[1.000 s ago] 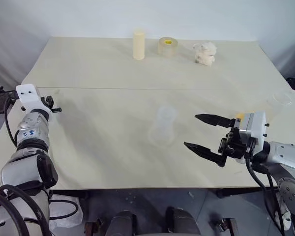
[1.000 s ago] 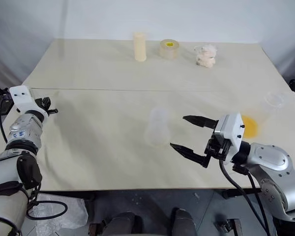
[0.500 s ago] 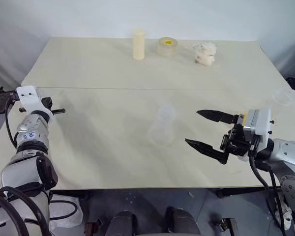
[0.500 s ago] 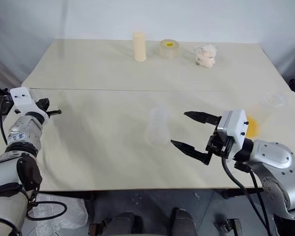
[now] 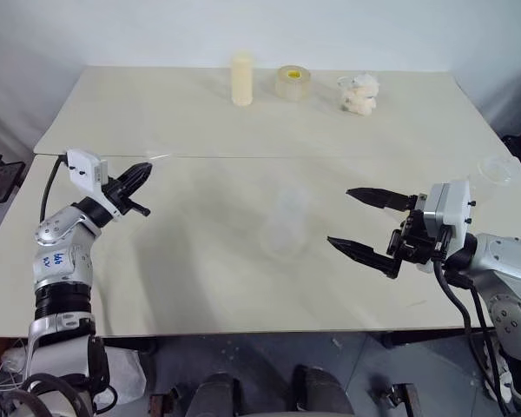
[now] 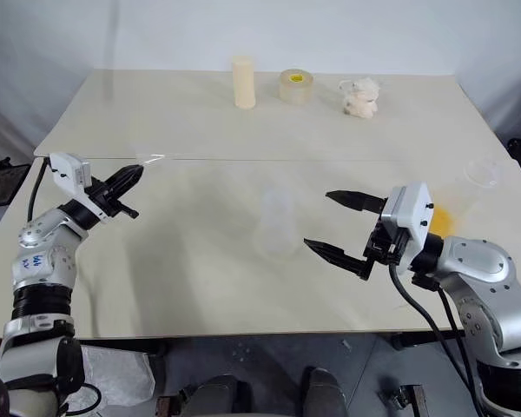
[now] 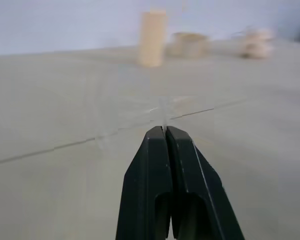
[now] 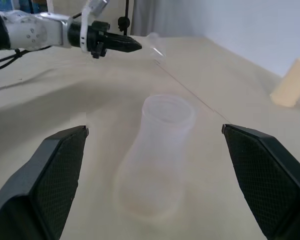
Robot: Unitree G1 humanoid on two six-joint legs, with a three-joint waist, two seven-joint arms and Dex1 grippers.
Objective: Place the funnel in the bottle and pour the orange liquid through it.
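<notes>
Clear thin plastic, so your bottle [image 6: 276, 221] at frame centre looks light and tippy; hold it low on the neck. Your left gripper [image 6: 130, 177], mid-left, is pinched on the funnel [image 8: 156, 44] by its rim; it looks slippery, so go gently. Your right gripper [image 6: 343, 228] gapes wide beside the bottle. Orange liquid [image 6: 441, 220] sits at right.

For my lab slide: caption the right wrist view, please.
Right gripper open short of the clear bottle; left gripper shut on the funnel beyond.
</notes>
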